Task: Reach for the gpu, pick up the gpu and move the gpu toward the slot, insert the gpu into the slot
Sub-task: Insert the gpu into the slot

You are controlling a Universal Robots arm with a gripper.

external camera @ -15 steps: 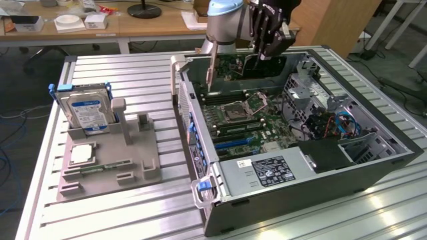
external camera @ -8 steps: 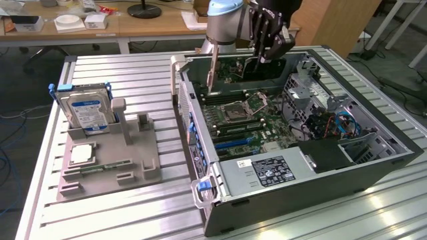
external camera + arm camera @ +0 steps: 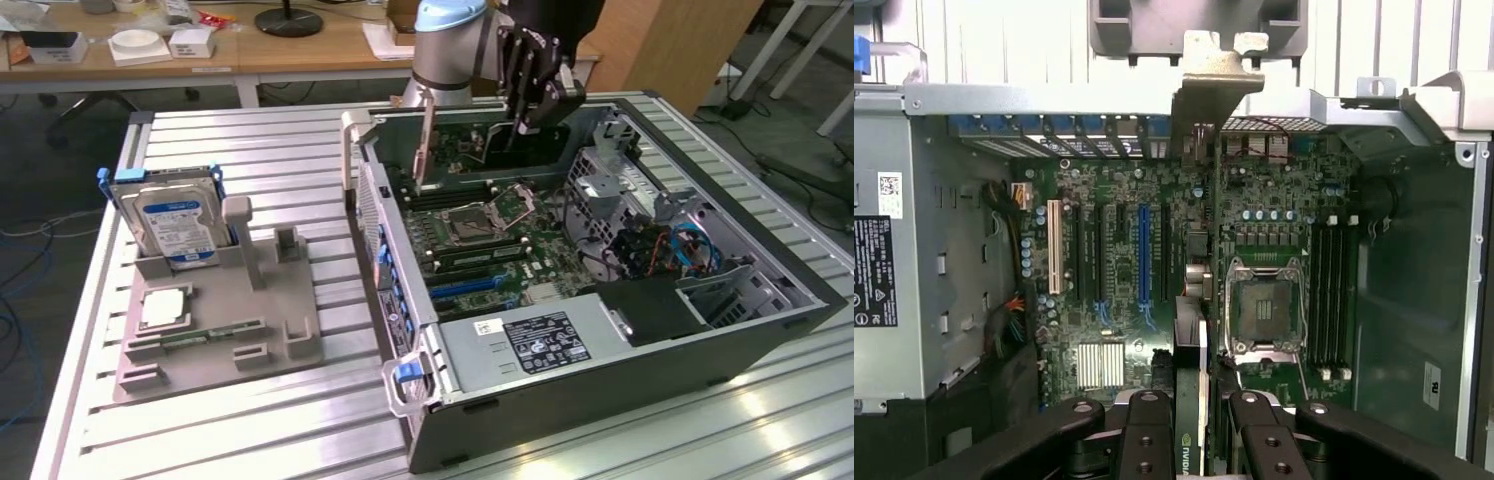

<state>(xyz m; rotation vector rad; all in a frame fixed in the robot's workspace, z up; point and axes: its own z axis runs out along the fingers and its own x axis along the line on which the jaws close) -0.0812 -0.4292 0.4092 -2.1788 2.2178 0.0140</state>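
My gripper [image 3: 539,98] is shut on the gpu [image 3: 521,140], a dark card that hangs upright over the open computer case [image 3: 747,330], above the motherboard's far end. Its silver bracket [image 3: 424,145] points down toward the case's rear wall. In the wrist view the gpu [image 3: 1192,350] shows edge-on between my black fingers [image 3: 1146,440], with the bracket [image 3: 1209,90] at its far end. The card hangs clear above the board, between the row of expansion slots, among them a blue slot [image 3: 1144,255], and the processor socket [image 3: 1264,305]. I cannot tell which slot is meant.
On the exterior view's left a grey holder [image 3: 267,330] carries a blue-labelled hard drive [image 3: 174,225] and a small green memory stick [image 3: 207,335]. Inside the case are a power supply [image 3: 527,345], blue and orange cables [image 3: 667,250] and memory sockets [image 3: 1329,290]. Desks stand behind.
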